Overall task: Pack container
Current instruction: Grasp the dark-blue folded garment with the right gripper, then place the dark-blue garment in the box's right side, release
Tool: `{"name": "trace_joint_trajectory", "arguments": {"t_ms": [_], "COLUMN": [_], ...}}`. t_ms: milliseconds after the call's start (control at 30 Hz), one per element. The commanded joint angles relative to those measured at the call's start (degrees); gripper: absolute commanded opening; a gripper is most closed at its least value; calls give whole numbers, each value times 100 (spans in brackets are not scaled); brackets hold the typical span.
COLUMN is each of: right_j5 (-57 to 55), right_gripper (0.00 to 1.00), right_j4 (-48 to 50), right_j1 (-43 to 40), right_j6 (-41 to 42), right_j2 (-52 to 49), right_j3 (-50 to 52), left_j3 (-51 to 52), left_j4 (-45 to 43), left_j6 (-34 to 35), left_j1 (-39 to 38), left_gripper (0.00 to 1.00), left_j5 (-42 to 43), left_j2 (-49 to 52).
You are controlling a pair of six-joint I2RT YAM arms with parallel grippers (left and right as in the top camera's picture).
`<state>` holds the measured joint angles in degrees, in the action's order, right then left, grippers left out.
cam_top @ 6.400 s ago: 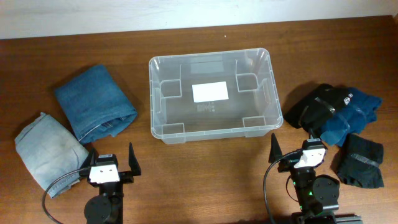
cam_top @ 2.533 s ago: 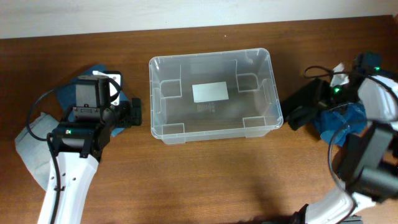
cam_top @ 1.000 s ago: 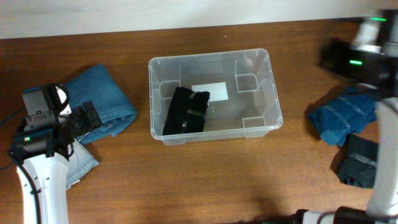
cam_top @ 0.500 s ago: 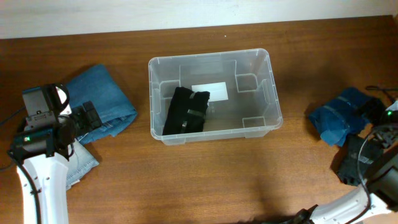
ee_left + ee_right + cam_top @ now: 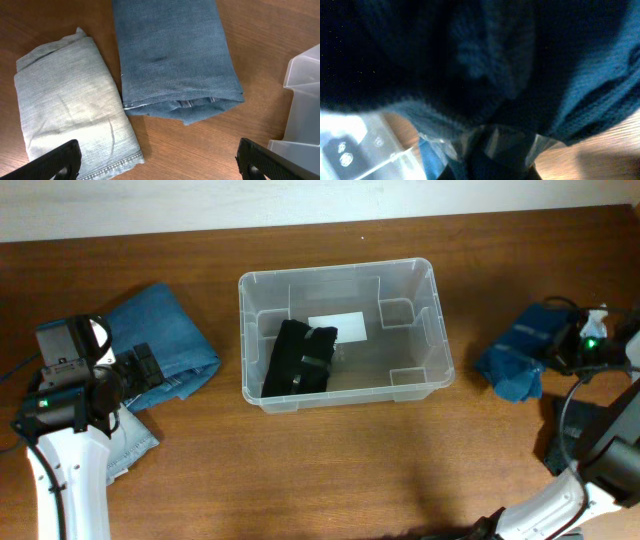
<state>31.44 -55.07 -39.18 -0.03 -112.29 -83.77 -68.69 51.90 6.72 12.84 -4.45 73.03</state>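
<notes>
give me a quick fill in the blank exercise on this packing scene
1. The container holds one folded ___ garment.
2. The left gripper hovers with its jaws ___.
3. The dark jeans and the pale jeans lie at the container's ___ side.
Missing words: black; open; left.
</notes>
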Motion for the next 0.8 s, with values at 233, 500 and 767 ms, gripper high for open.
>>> {"name": "trace_joint_trajectory", "arguments": {"t_ms": [233, 500, 767], "right_j5": [-529, -1438, -1556], "right_gripper": [4, 4, 98], "right_j4": [-627, -581, -822], "right_j1": [3567, 4784, 4900], "right_j6": [-573, -249, -625], "right_j2": [2535, 743, 487], "right_j3": [-1075, -874, -1390], "left_j3": [-122, -122, -122], "left_j4": [9, 7, 7], "left_j6": [52, 52, 52], "left_j1": [17, 17, 17], "left_gripper": [99, 99, 99], "left_j5": [83, 83, 83], "left_j2": [13, 13, 13]}}
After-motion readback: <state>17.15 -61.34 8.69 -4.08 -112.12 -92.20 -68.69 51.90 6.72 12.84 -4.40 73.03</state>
